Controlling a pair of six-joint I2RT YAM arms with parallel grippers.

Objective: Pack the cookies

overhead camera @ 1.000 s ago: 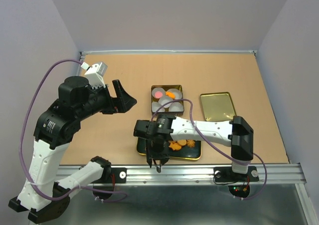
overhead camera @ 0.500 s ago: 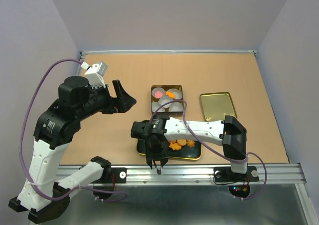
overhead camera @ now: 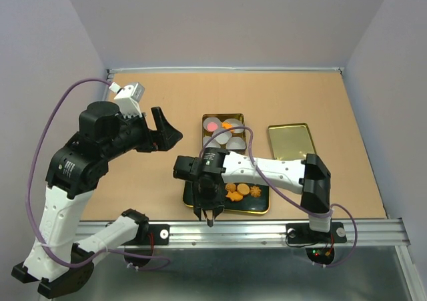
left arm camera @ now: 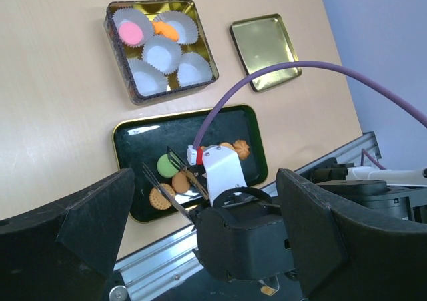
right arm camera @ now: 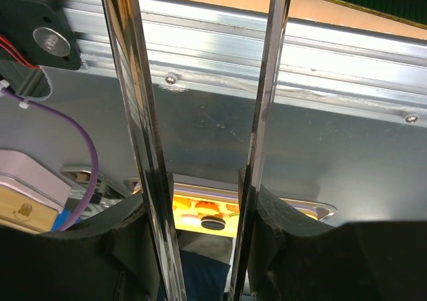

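Cookies lie on a black tray (left arm camera: pixel 137 137): a green round (left arm camera: pixel 166 165), an orange-tan round (left arm camera: pixel 180 181), a tan biscuit (left arm camera: pixel 159 197) and orange shapes (left arm camera: pixel 241 148), which also show in the top view (overhead camera: pixel 243 191). A gold tin (left arm camera: pixel 112 13) holds white paper cups, with a pink cookie (left arm camera: pixel 131 31) and an orange one (left arm camera: pixel 165 29) in them. My right gripper (overhead camera: pixel 210 218) hangs over the tray's near left end; its thin blades (right arm camera: pixel 141 101) stand apart with nothing between them. My left gripper (overhead camera: pixel 165 131) is open, raised left of the tin.
The tin's gold lid (overhead camera: pixel 290 142) lies right of the tin. An aluminium rail (overhead camera: pixel 267 233) runs along the table's near edge, right under the right gripper's blades. The right arm's purple cable (left arm camera: pixel 347 74) arcs over the tray.
The right forearm has swung a little toward the tin and its wrist has shifted slightly left over the tray. The left arm has not moved.
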